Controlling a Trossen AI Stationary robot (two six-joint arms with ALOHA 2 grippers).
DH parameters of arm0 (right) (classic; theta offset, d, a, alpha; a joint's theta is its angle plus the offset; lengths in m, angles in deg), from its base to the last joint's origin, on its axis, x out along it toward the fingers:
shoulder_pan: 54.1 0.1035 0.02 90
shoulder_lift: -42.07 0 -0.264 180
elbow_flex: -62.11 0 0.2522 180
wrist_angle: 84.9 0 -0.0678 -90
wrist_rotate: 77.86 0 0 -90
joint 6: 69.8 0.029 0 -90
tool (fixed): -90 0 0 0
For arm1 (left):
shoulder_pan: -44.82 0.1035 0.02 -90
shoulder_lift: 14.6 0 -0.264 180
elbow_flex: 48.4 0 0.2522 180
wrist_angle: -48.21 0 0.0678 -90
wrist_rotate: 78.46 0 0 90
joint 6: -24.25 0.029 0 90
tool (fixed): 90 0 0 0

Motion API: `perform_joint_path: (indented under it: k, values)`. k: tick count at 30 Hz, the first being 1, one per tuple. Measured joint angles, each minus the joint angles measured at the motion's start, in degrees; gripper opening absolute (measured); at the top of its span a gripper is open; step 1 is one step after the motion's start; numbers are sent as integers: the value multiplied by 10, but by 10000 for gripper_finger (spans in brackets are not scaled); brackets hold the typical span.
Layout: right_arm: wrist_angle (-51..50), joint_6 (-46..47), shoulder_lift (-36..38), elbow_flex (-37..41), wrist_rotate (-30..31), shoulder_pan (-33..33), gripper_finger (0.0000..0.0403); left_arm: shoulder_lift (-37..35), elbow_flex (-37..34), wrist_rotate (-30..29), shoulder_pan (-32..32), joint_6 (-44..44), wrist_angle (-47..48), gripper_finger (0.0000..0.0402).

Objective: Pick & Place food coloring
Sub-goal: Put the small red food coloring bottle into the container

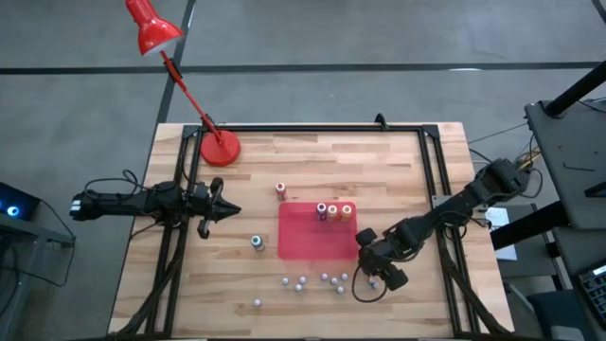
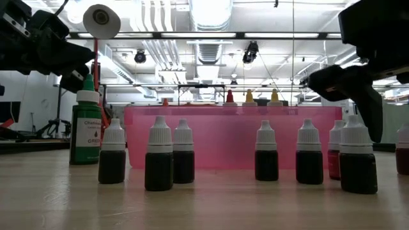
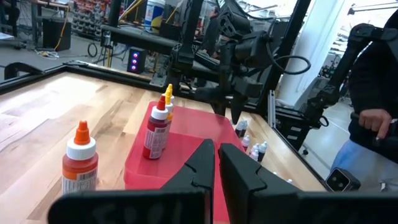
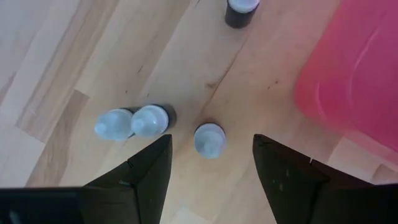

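Three food coloring bottles point(image 1: 333, 212) stand inside an open pink-red box point(image 1: 312, 242). An orange one point(image 1: 280, 190) and a green one point(image 1: 258, 242) stand on the table beside it. Several small dark bottles with white caps point(image 1: 325, 278) stand upright near the table's front edge. My right gripper point(image 1: 375, 275) hangs open over the right end of that group and points steeply down. One white cap point(image 4: 209, 140) sits below the gap between its fingers, untouched. My left gripper point(image 1: 227, 210) waits shut and level at the table's left side.
A red desk lamp point(image 1: 220, 147) stands at the far left corner. Black frame rails point(image 1: 437, 180) run along the table's sides. Two more white-capped bottles point(image 4: 134, 122) stand close beside the right gripper's finger. A person point(image 3: 373, 118) stands beyond the table's right side.
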Motion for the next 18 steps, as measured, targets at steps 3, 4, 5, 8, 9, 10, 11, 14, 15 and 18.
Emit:
perform_joint_path:
  k: [3,4,5,8,9,10,11,14,15,18]
  values:
    - [5,0,-8,0,0,0,215,0,0,0,0,0,0,0]
    - [6,0,-10,0,0,0,215,0,0,0,0,0,0,0]
    - [6,0,-12,0,0,0,215,0,0,0,0,0,0,0]
    - [9,1,-14,0,0,0,215,0,0,0,0,0,0,0]
    - [10,2,-14,0,0,0,215,0,0,0,0,0,0,0]
    - [13,2,-14,0,0,0,214,0,0,0,0,0,0,0]
    - [15,2,-14,0,0,0,214,0,0,0,0,0,0,0]
    - [16,2,-14,0,0,0,214,0,0,0,0,0,0,0]
    - [16,2,-14,0,0,0,214,0,0,0,0,0,0,0]
    - [16,2,-14,0,0,0,211,0,0,0,0,0,0,0]
